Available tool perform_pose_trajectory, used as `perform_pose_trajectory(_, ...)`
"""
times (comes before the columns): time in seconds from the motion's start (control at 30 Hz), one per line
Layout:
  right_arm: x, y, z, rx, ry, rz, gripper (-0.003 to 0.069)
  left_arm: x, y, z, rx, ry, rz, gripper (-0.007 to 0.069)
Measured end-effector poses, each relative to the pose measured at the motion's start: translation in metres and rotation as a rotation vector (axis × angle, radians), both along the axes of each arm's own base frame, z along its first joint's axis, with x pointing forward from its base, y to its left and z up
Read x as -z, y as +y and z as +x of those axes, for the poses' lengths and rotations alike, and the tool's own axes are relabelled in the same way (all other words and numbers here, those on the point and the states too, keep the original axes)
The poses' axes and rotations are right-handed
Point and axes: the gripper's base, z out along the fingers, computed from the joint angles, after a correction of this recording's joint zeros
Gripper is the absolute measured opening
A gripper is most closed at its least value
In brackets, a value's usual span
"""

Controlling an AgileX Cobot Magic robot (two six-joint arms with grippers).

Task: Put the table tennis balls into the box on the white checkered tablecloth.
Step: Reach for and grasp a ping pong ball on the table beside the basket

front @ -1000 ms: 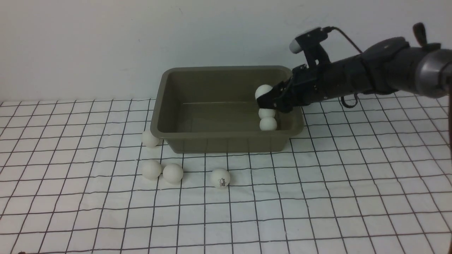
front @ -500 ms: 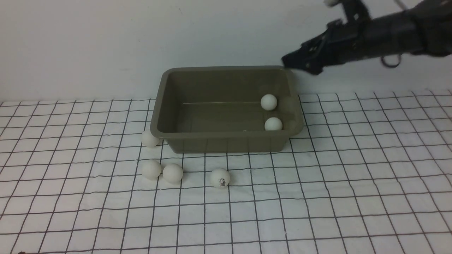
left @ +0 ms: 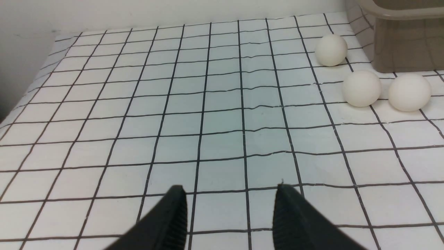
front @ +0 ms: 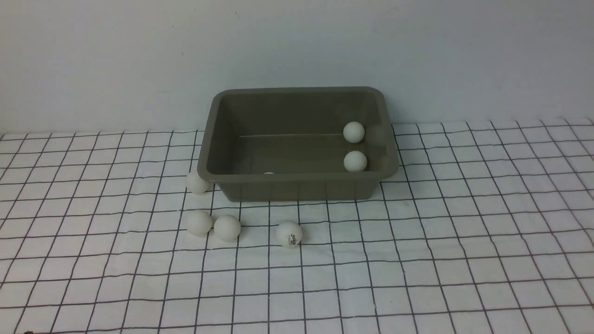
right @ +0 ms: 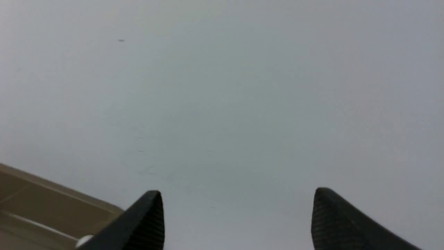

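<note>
The olive-grey box (front: 297,188) stands on the white checkered tablecloth (front: 417,241). Inside it lie two table tennis balls (front: 354,132) (front: 355,161) by the right wall, and the top of a third ball (front: 268,173) peeks over the near wall. Several more lie on the cloth to the box's front left: one at its corner (front: 197,182), a touching pair (front: 199,222) (front: 227,227), and a logo ball (front: 289,233). Neither arm shows in the front view. My left gripper (left: 229,194) hangs open and empty low over bare cloth, with three balls (left: 361,88) ahead. My right gripper (right: 236,198) is open and empty, facing the wall.
The plain pale wall (front: 297,41) rises right behind the box. In the right wrist view a corner of the box (right: 34,198) shows beside one finger, with a bit of white ball (right: 83,240) low down. The cloth is slightly wrinkled.
My right gripper opened and let its ball fall into the box, then rose and left the front view. One ball has rolled along the box floor to the near wall.
</note>
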Motion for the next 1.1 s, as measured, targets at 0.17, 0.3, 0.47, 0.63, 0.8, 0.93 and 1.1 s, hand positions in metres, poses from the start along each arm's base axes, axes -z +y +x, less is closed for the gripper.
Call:
perform_pose_trajectory(0.17, -0.019, -0.009, -0.044, 0.201, -0.007, 0.109, 0.0516, 0.0, 0.0, 0.0, 0.0, 0.0, 0.0, 0.031)
perform_pose_trajectory(0.3, -0.019, -0.003, -0.056, 0.206, 0.054, 0.26, 0.0516, 0.0, 0.0, 0.0, 0.0, 0.0, 0.0, 0.031)
perform_pose_trajectory(0.47, -0.016, 0.004, -0.058, 0.155, 0.115, 0.353, 0.0516, 0.0, 0.0, 0.0, 0.0, 0.0, 0.0, 0.031)
perform_pose_trajectory(0.63, -0.016, 0.006, -0.058, 0.143, 0.122, 0.395, 0.0516, 0.0, 0.0, 0.0, 0.0, 0.0, 0.0, 0.031)
perform_pose_trajectory(0.8, -0.015, 0.007, -0.053, 0.102, 0.072, 0.378, 0.0516, 0.0, 0.0, 0.0, 0.0, 0.0, 0.0, 0.031)
perform_pose_trajectory(0.93, 0.0, 0.015, -0.042, -0.034, 0.026, 0.321, 0.0516, 0.0, 0.0, 0.0, 0.0, 0.0, 0.0, 0.031)
perform_pose_trajectory(1.1, 0.03, 0.026, -0.049, -0.169, 0.029, 0.304, 0.0516, 0.0, 0.0, 0.0, 0.0, 0.0, 0.0, 0.031)
